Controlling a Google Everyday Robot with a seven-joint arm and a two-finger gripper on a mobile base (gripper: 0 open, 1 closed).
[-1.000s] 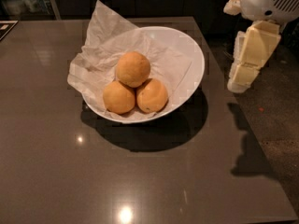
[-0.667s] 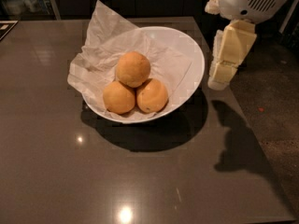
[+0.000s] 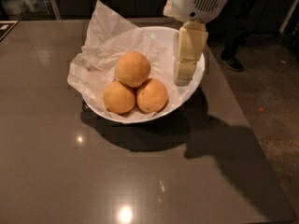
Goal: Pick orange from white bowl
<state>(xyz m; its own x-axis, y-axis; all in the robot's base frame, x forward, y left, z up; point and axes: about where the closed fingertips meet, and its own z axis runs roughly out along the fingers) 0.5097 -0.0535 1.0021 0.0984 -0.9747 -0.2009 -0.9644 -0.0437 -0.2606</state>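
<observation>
The white bowl sits on the dark table, lined with crumpled white paper. Three oranges lie in it. The orange, the largest and palest, rests on top of two smaller, deeper-orange fruits; the right one has a dark speck. My gripper hangs from the white arm housing over the bowl's right side, to the right of the orange and apart from it, with nothing in it.
The grey table reaches to the right edge near the bowl, with floor beyond. A person's legs and shoe stand at the back right.
The arm and gripper have moved left from beside the table's right edge to over the right side of the bowl. The oranges have not moved.
</observation>
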